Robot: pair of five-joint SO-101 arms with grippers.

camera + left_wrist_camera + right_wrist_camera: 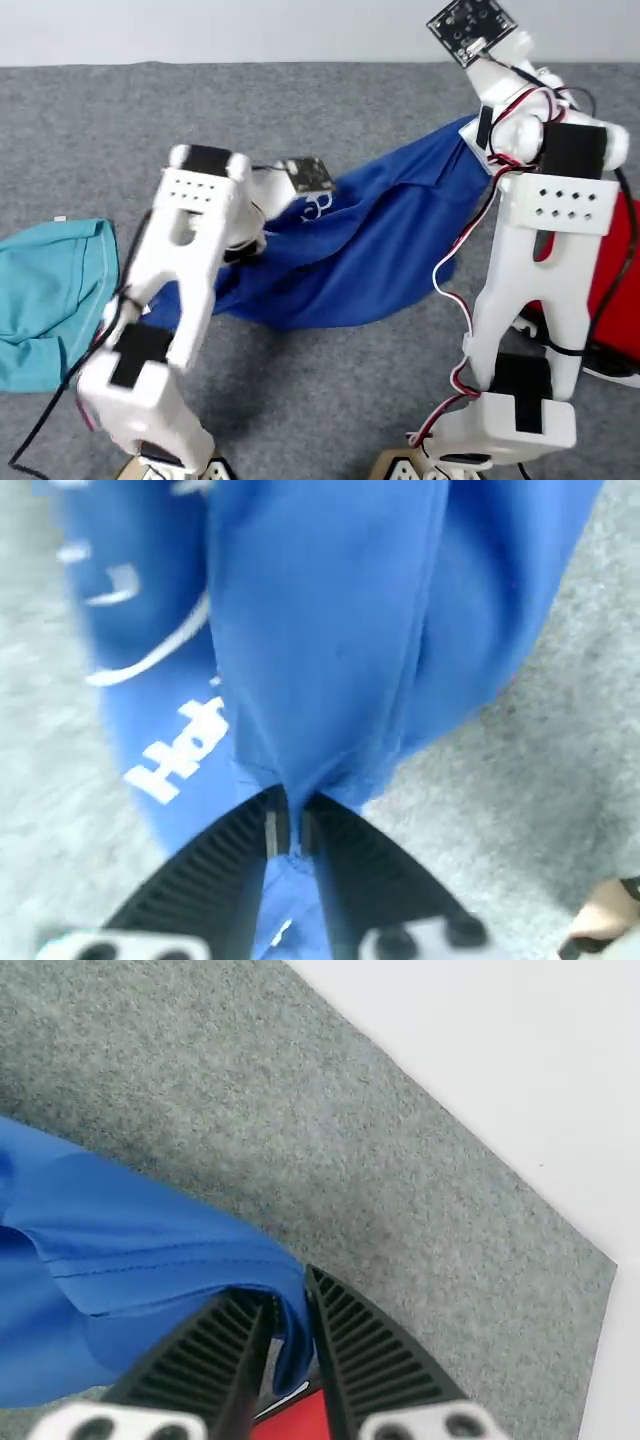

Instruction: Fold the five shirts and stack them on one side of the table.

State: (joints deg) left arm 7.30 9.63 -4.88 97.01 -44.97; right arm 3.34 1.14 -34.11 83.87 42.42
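Note:
A blue shirt (380, 240) with white print hangs stretched between both arms across the middle of the grey table. My left gripper (290, 825) is shut on a bunched fold of the blue shirt (330, 630), and in the high view this gripper (262, 240) sits at the shirt's left part. My right gripper (290, 1325) is shut on a hemmed edge of the blue shirt (130, 1260) near the far right of the table (480, 125). A teal shirt (50, 300) lies crumpled at the left edge. A red shirt (610, 270) lies at the right, partly behind the right arm.
The grey felt mat (330, 400) covers the table; its far edge (470, 1150) meets a white surface close beyond my right gripper. Red cloth (300, 1420) shows just under the right fingers. Bare mat lies at the front between the arm bases.

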